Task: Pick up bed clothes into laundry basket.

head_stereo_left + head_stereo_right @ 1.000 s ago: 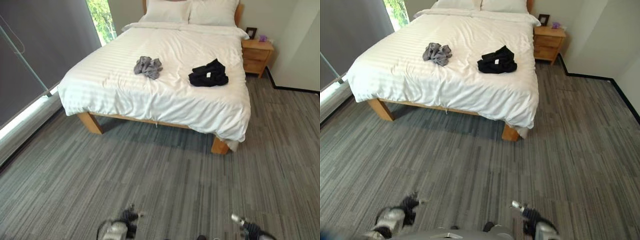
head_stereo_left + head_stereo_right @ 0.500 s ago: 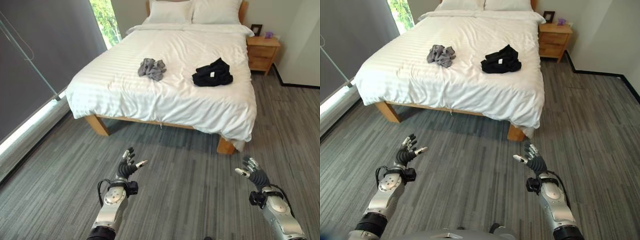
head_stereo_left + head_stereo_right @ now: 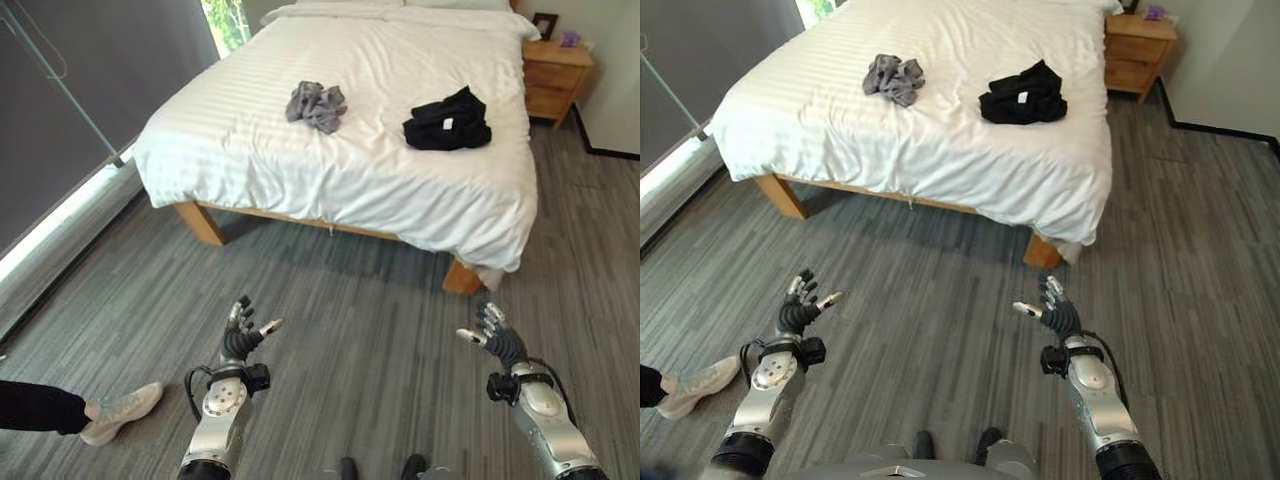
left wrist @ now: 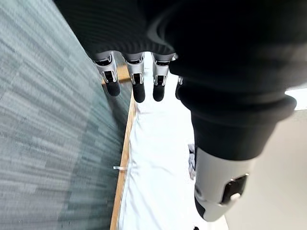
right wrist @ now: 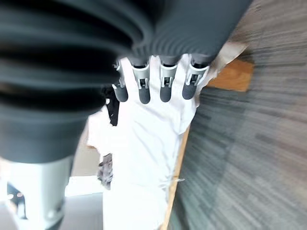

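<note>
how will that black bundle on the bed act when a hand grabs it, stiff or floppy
Likely floppy: the black clothes lie crumpled in soft folds on the bed. Probably light, since the duvet barely dents beneath them. Being a loose heap, parts may trail or unfold when lifted; no rolling expected.

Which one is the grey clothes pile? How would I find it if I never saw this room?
Look at the big bed with the white striped duvet. Two small heaps of clothes lie on top of it, apart from each other. The grey clothes are the crumpled, lighter heap on the window side; the other heap, nearer the wooden nightstand, is black clothes.
</note>
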`<state>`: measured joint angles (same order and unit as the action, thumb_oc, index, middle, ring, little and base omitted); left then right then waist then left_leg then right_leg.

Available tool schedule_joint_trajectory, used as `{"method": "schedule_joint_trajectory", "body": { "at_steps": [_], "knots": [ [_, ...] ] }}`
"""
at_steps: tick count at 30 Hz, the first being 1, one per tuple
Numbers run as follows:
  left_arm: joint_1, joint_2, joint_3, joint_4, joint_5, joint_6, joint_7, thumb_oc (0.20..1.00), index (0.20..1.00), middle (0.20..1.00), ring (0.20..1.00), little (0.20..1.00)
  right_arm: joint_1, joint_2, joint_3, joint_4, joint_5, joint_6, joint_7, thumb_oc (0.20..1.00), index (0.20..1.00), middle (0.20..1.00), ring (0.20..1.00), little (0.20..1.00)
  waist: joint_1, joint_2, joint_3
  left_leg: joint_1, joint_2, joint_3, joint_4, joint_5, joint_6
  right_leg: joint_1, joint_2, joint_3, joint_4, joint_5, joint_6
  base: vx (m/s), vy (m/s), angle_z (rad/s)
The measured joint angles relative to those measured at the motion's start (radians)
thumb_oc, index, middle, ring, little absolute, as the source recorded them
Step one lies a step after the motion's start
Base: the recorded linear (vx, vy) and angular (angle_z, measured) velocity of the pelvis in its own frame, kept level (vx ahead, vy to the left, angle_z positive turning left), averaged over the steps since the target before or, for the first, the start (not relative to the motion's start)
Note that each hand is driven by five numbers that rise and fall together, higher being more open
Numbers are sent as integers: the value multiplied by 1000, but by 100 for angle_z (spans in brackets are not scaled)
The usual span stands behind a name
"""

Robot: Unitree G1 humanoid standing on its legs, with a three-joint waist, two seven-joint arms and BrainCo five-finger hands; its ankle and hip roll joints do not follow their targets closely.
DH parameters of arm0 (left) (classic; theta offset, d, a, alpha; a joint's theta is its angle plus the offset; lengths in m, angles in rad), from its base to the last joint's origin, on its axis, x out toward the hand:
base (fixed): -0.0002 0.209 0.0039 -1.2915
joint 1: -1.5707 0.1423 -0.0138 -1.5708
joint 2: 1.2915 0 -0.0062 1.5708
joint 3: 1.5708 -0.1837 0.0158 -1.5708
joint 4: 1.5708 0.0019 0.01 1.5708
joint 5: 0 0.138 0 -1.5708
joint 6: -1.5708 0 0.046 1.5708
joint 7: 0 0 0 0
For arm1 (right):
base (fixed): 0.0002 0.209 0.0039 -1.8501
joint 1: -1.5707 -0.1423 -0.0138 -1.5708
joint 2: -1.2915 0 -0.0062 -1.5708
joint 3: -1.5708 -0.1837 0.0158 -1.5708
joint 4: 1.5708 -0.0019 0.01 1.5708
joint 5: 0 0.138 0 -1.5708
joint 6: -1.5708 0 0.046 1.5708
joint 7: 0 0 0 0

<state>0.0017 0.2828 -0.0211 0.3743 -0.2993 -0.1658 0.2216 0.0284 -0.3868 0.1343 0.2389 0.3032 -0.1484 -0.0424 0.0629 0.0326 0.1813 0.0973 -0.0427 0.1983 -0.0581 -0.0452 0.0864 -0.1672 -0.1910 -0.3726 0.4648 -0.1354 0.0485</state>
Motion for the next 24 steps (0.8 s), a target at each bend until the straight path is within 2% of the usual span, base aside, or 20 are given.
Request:
{"method": "schedule_joint_trajectory", "body": {
  "at_steps": [2, 3, 4, 5, 7, 8, 10, 11, 13, 14, 15, 16, 17, 18, 19, 20, 21, 22, 23, 24],
  "knots": [
    [6, 5, 5, -8, -1, -1, 4, 1000, 1000, 1000, 1000, 1000, 6, 1, 32, -11, -13, 1, 1, 1000, 1000, 1000, 1000, 1000, 4, -23, 16, 29, -30, -20, 2, -8, 18, -64, -55, 54, 185, 22, 16, 214, 211, 33],
    [17, 5, 6, -8, -1, 0, 5, 1000, 1000, 1000, 1000, 1000, 12, 5, 46, -24, -20, -2, 6, 1000, 1000, 1000, 1000, 1000, 3, -25, 29, 35, -38, -24, 18, -34, 44, -113, -85, 68, 277, 39, 34, 222, 102, 8],
    [30, 6, 5, -9, -1, 0, 7, 1000, 1000, 1000, 1000, 1000, 13, 5, 59, -29, -20, -4, 8, 1000, 1000, 1000, 1000, 1000, 5, -21, 34, 33, -42, -31, 28, -57, 57, -144, -88, 86, 312, 50, 49, 300, 39, 4],
    [36, 6, 4, -10, 0, 3, 8, 1000, 1000, 1000, 1000, 1000, 18, 6, 62, -43, -20, -4, 11, 1000, 1000, 1000, 1000, 1000, 0, -21, 44, 30, -43, -40, 34, -59, 56, -184, -80, 115, 320, 41, 66, 257, -3, 18],
    [32, 5, -8, -14, 2, 4, 4, 1000, 1000, 1000, 1000, 1000, 39, -1, 59, -48, -19, -2, 15, 1000, 1000, 1000, 1000, 1000, -31, -19, 62, 27, -45, -69, 44, -81, 43, -222, -54, 150, 192, 42, 72, 437, -60, 30],
    [32, 5, -14, -14, 2, 3, 1, 1000, 1000, 1000, 1000, 1000, 50, 1, 52, -49, -19, -1, 23, 1000, 1000, 1000, 1000, 1000, -39, -18, 65, 27, -41, -77, 49, -87, 41, -227, -34, 171, 74, 44, 73, 530, -104, 29],
    [11, 2, -32, -9, 2, 3, -10, 1000, 1000, 1000, 1000, 1000, 91, 6, 29, -51, -19, -2, 33, 1000, 1000, 1000, 1000, 1000, -72, -21, 67, 7, -38, -135, 83, -114, 32, -198, -2, 209, -241, 64, 103, 550, -72, 84],
    [-11, -5, -47, 0, 2, 3, -24, 1000, 1000, 1000, 1000, 1000, 132, 9, 10, -51, -19, 4, 38, 1000, 1000, 1000, 1000, 1000, -98, -32, 69, 7, -38, -186, 97, -136, 26, -187, 14, 254, -428, 92, 136, 363, -37, 108],
    [4, -6, -60, -5, 9, 3, -41, 1000, 1000, 1000, 1000, 1000, 170, 13, -9, -62, -19, 7, 44, 1000, 1000, 1000, 1000, 1000, -116, -52, 62, 57, -34, -231, 85, -168, 19, -181, 17, 228, -494, 144, 124, 644, -97, 74],
    [4, -6, -60, -5, 9, 3, -41, 1000, 1000, 1000, 1000, 1000, 170, 13, -9, -62, -19, 7, 44, 1000, 1000, 1000, 1000, 1000, -116, -52, 62, 57, -34, -231, 85, -168, 19, -181, 17, 228, -494, 144, 124, 744, -109, 75],
    [61, -26, -77, -56, 21, 2, -55, 1000, 1000, 1000, 1000, 1000, 205, 10, -34, -63, -19, 6, 48, 1000, 1000, 1000, 1000, 1000, -125, -44, 38, 106, -3, -268, 93, -220, -6, -170, 29, 189, -307, 156, 105, 563, -81, 74],
    [78, -30, -92, -56, 32, 2, -57, 1000, 1000, 1000, 1000, 1000, 202, 13, -40, -42, -19, 7, 47, 1000, 1000, 1000, 1000, 1000, -130, -40, 30, 115, 4, -278, 161, -234, -38, -144, 37, 200, -259, 165, 77, 297, -103, 127],
    [79, -40, -141, -28, 39, 13, -76, 1000, 1000, 1000, 1000, 1000, 189, 2, -57, -12, -17, 8, 45, 1000, 1000, 1000, 1000, 1000, -140, -17, 10, 46, 28, -254, 370, -259, -134, -90, 53, 167, -253, 174, 25, 507, -235, 118],
    [62, -48, -156, -26, 39, 16, -83, 1000, 1000, 1000, 1000, 1000, 181, 4, -83, -9, -15, 7, 43, 1000, 1000, 1000, 1000, 1000, -149, -16, 5, -80, 56, -193, 611, -217, -215, -47, 55, 129, -288, 172, 14, 471, -305, 98],
    [56, -56, -160, -34, 32, 8, -89, 1000, 1000, 1000, 1000, 1000, 172, 0, -96, -14, -2, -2, 42, 1000, 1000, 1000, 1000, 1000, -131, -16, 1, -165, 101, -142, 767, -152, -235, -18, 66, 117, -305, 159, -25, 473, -330, 41],
    [56, -58, -156, -35, 28, 2, -91, 1000, 1000, 1000, 1000, 1000, 150, -11, -102, -6, 25, -21, 39, 1000, 1000, 1000, 1000, 1000, -122, -1, -7, -212, 139, -118, 868, -69, -242, 1, 98, 113, -286, 123, -50, 426, -258, 1],
    [41, -51, -162, -33, 17, 4, -96, 1000, 1000, 1000, 1000, 1000, 138, -8, -107, -3, 46, -25, 33, 1000, 1000, 1000, 1000, 1000, -108, -1, -7, -279, 190, -97, 992, 18, -239, 31, 124, 106, -300, 86, -76, 434, -186, -5],
    [21, -40, -168, -37, 3, 4, -100, 1000, 1000, 1000, 1000, 1000, 126, -8, -108, 9, 58, -24, 26, 1000, 1000, 1000, 1000, 1000, -91, -21, 2, -345, 213, -65, 1065, 22, -226, 75, 132, 109, -322, 66, -90, 292, -99, 7],
    [8, -33, -167, -44, 0, 4, -104, 1000, 1000, 1000, 1000, 1000, 122, -7, -111, 9, 59, -21, 19, 1000, 1000, 1000, 1000, 1000, -80, -49, 11, -397, 205, -43, 1073, 0, -198, 110, 125, 107, -353, 57, -93, 472, -42, 13],
    [-16, -22, -167, -54, -5, 1, -107, 1000, 1000, 1000, 1000, 1000, 116, -9, -114, 5, 59, -22, 7, 1000, 1000, 1000, 1000, 1000, -71, -81, 24, -454, 188, -18, 1012, -11, -174, 161, 116, 101, -393, 83, -82, 568, 58, -6]
  ]
}}
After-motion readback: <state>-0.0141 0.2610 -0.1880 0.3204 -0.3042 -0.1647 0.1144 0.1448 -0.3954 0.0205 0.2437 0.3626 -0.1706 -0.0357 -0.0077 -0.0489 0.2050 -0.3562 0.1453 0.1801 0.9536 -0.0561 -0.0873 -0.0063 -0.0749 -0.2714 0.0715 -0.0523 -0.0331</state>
